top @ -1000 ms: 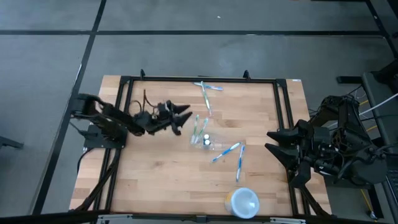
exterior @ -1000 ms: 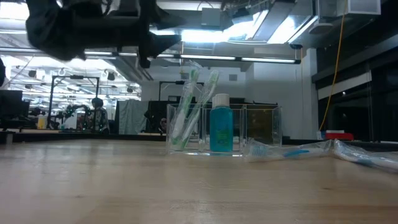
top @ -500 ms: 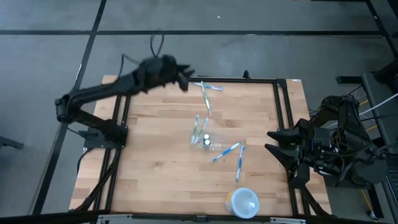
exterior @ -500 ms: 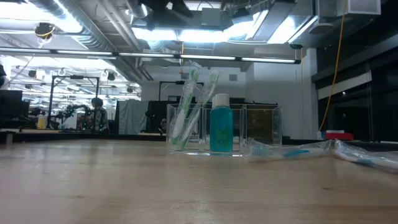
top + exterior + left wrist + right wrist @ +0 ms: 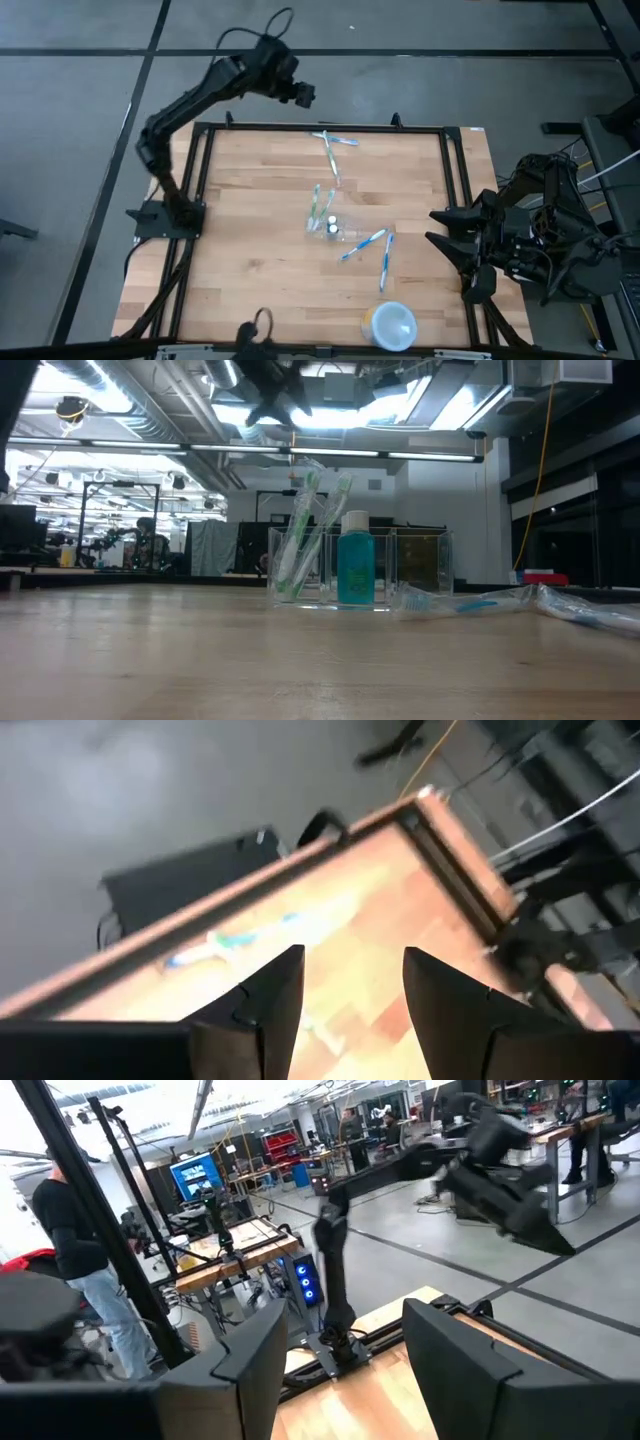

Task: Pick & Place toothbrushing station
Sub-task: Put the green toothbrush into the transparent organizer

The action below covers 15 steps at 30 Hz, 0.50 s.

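Observation:
The toothbrushing station is a clear plastic holder standing on its base near the table's middle. It holds green toothbrushes and a small blue bottle; its right compartment looks empty. My left gripper is open and empty, raised high over the table's far edge; it also shows at the top of the low view. My right gripper is open and empty at the table's right edge.
Loose toothbrushes lie on the wood: two at the far edge, two blue ones right of the holder. A round white cup stands at the near edge. A black frame borders the table.
My left gripper has risen from well above the table just left of the holder and swung toward the far edge, now standing high above it. The holder and the toothbrushes have stayed where they were.

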{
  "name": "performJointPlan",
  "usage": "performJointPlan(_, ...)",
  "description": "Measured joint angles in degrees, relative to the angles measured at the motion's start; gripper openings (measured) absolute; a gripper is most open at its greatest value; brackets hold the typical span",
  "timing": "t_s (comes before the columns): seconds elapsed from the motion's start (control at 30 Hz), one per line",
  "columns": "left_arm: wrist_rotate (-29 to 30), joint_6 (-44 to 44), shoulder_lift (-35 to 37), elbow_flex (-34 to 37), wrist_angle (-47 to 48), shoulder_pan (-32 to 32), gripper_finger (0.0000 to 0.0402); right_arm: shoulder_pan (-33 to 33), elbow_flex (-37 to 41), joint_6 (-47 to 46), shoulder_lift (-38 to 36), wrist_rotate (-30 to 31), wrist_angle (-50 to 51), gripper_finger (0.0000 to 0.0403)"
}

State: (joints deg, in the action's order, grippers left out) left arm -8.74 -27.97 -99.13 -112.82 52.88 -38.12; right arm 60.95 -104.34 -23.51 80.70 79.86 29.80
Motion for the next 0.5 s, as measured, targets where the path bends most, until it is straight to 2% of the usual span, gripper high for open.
performJointPlan(0.17,-3.42,-5.11,-8.33,-5.17,1.53,-1.55,0.0166,0.00,0.01,-0.72,0.01,-1.40,0.02,0.0201)
performJointPlan(0.5,-3.20,-12.74,-20.32,-4.74,1.59,-1.19,0.0166,0.00,0.00,-1.50,1.48,-1.40,0.25,0.0201)
